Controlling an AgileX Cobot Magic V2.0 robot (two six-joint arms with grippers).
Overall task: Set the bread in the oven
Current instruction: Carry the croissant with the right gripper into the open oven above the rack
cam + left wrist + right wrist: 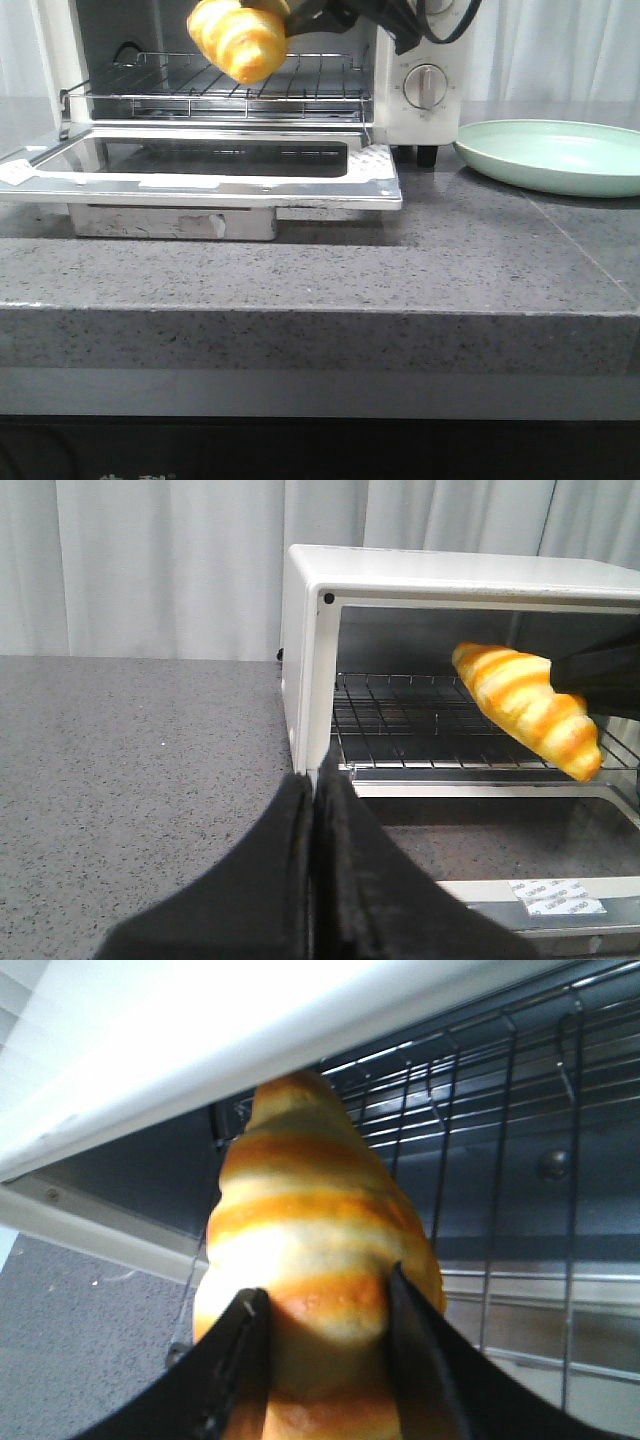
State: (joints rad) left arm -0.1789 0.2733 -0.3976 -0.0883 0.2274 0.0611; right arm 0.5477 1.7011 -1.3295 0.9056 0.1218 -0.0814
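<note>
The bread (240, 38), a glossy yellow roll with orange-brown stripes, hangs in the air at the mouth of the white oven (425, 60), above its wire rack (220, 85). My right gripper (290, 20) is shut on the bread and reaches in from the upper right. In the right wrist view both black fingers clamp the bread (315, 1250) in front of the rack (520, 1160). The left wrist view shows the bread (525, 705) over the rack, and my left gripper (312, 780) shut and empty, held level well above the counter, back in front of the oven.
The oven's glass door (200, 165) lies open flat toward me over the grey stone counter (300, 270). A pale green round plate (555, 155) sits to the right of the oven. White curtains hang behind.
</note>
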